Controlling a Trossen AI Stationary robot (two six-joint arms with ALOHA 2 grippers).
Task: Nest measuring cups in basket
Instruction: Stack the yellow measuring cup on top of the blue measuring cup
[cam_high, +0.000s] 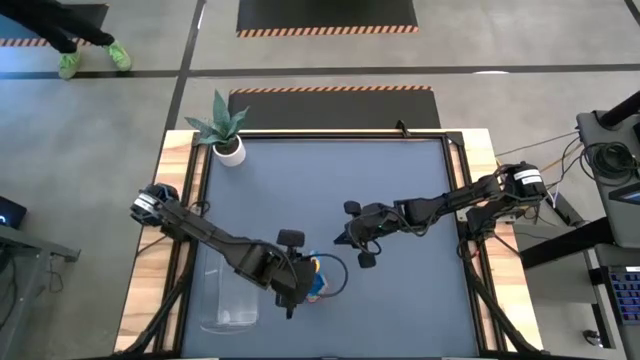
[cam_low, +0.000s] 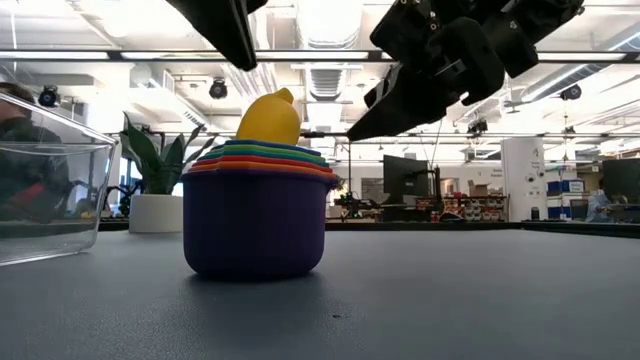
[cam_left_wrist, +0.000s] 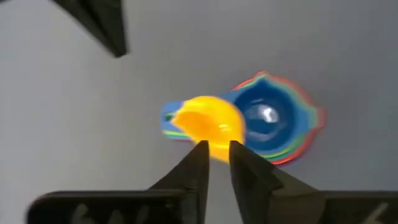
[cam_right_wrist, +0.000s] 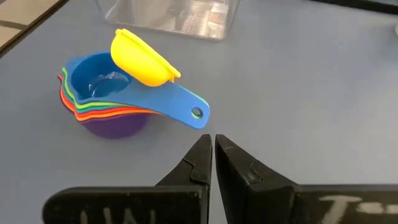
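Left gripper (cam_left_wrist: 216, 149) sat directly above the stack of measuring cups (cam_right_wrist: 106, 106), fingers (cam_left_wrist: 193, 168) parted only a sliver, nothing between them. The yellow cup (cam_left_wrist: 208, 121) was just past the tips, apparently free of them, tipped on its side on the blue cup's handle (cam_right_wrist: 180, 106), not seated in the blue bowl (cam_left_wrist: 267, 118).

Right gripper (cam_right_wrist: 213, 144) hung over mid-desk, well apart from the stack, fingers closed and empty.

Stack was on the desk (cam_high: 400, 300) near the front edge, left of centre, purple cup (cam_low: 253, 228) at the bottom. Basket (cam_high: 228, 300) stood just beside it toward the front-left corner, apparently empty.

Key relation: the yellow cup lay below the left fingers, offset from the blue bowl along the handle line; the stack's long axis ran bowl-to-handle. Left arm was clearly nearer.

My read: nesting nearly done, the yellow cup unseated and the stack not yet in the basket. Next move probably needs the yellow shifted along the handle axis into the blue bowl. Risk: it rolls off the handle onto the desk.
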